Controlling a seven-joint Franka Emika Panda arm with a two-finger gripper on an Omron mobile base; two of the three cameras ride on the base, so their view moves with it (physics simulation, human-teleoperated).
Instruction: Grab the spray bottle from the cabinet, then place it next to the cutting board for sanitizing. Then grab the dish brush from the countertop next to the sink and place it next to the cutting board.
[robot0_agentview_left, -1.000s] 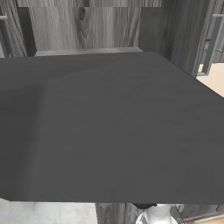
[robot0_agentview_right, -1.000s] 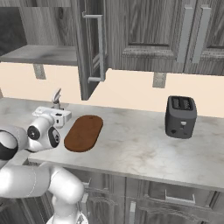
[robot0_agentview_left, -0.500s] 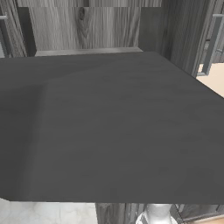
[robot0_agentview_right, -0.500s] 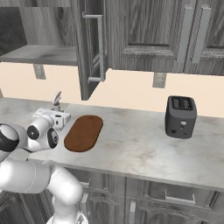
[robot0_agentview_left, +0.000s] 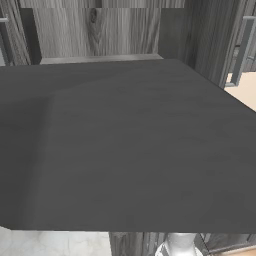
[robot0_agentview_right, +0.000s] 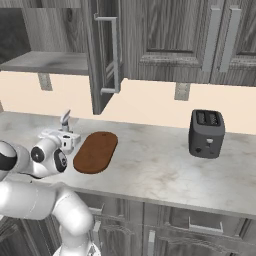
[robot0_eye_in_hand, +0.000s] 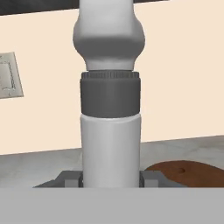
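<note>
My gripper (robot0_eye_in_hand: 110, 179) is shut on the spray bottle (robot0_eye_in_hand: 110, 131), a pale grey-white bottle with a dark collar that stands upright between the fingertips (robot0_eye_in_hand: 70, 178). In the right base view the gripper (robot0_agentview_right: 64, 141) holds the bottle low over the countertop (robot0_agentview_right: 160, 170), with its nozzle (robot0_agentview_right: 65, 120) pointing up. It is just left of the oval reddish-brown cutting board (robot0_agentview_right: 96, 151). The board's end (robot0_eye_in_hand: 188, 170) lies to the right behind the bottle. The cabinet (robot0_agentview_right: 50, 60) stands open above. The dish brush and the sink are out of view.
A dark toaster (robot0_agentview_right: 206, 133) stands on the counter at the right. The open cabinet door (robot0_agentview_right: 102, 55), with its bar handle, hangs above the board. In the left base view a dark panel (robot0_agentview_left: 125, 150) is close in front, with the cabinet's inside (robot0_agentview_left: 95, 30) behind it.
The gripper with the bottle has edged a little lower and towards the cutting board. The arm's elbow has shifted left.
</note>
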